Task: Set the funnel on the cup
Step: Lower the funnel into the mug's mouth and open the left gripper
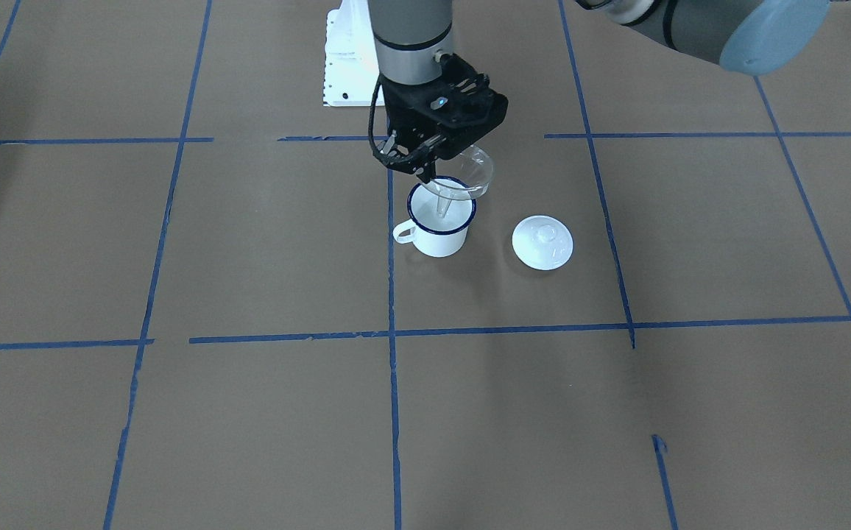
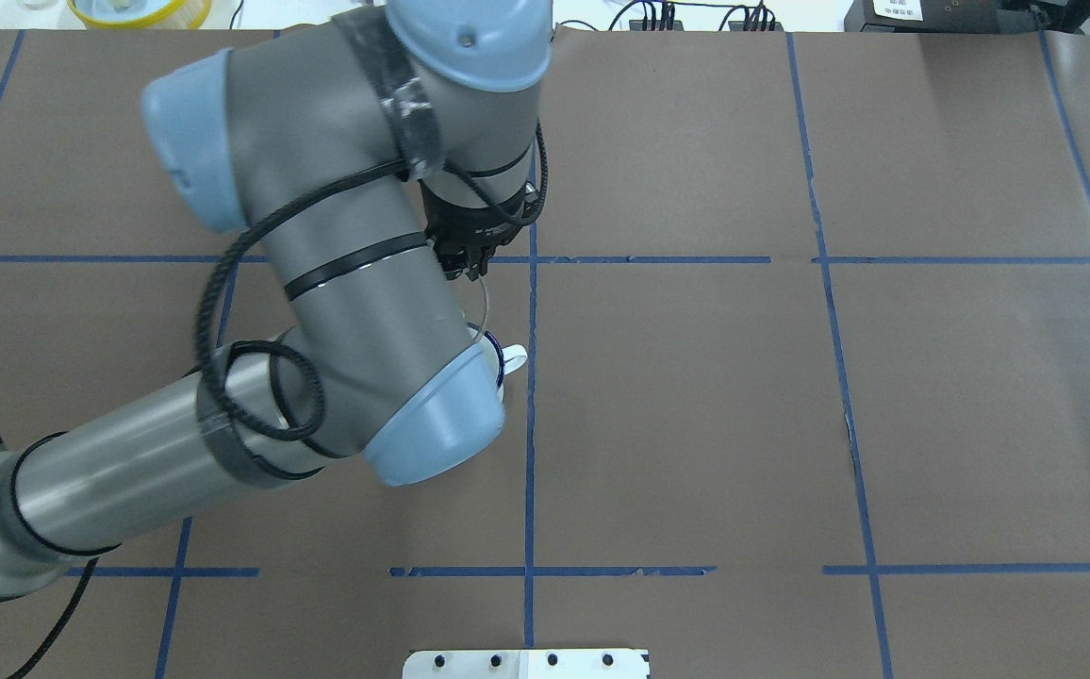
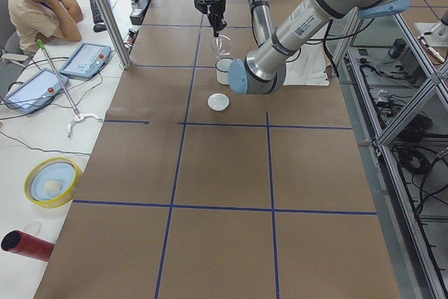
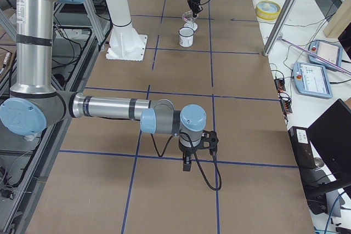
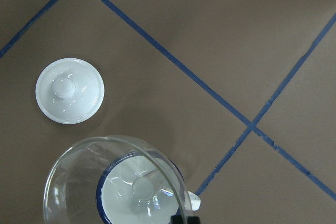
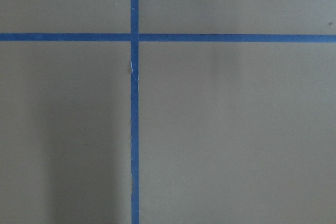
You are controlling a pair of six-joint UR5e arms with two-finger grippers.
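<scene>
My left gripper (image 1: 425, 171) is shut on the rim of the clear funnel (image 1: 472, 174) and holds it tilted just above the cup (image 1: 439, 237). The cup is a white mug with a dark blue rim, its handle towards the view's left. The funnel's spout hangs above the mug's mouth. In the left wrist view the funnel (image 5: 65, 182) covers the mug, whose handle (image 5: 193, 198) sticks out. In the overhead view the left arm hides most of the cup (image 2: 513, 357). My right gripper (image 4: 186, 163) hangs low over bare table far from them; it is open.
A round white lid with a knob (image 1: 542, 242) lies on the table beside the mug, also in the left wrist view (image 5: 70, 91). A white base plate (image 1: 344, 66) sits at the robot's side. A person (image 3: 38, 1) sits beyond the table's far edge.
</scene>
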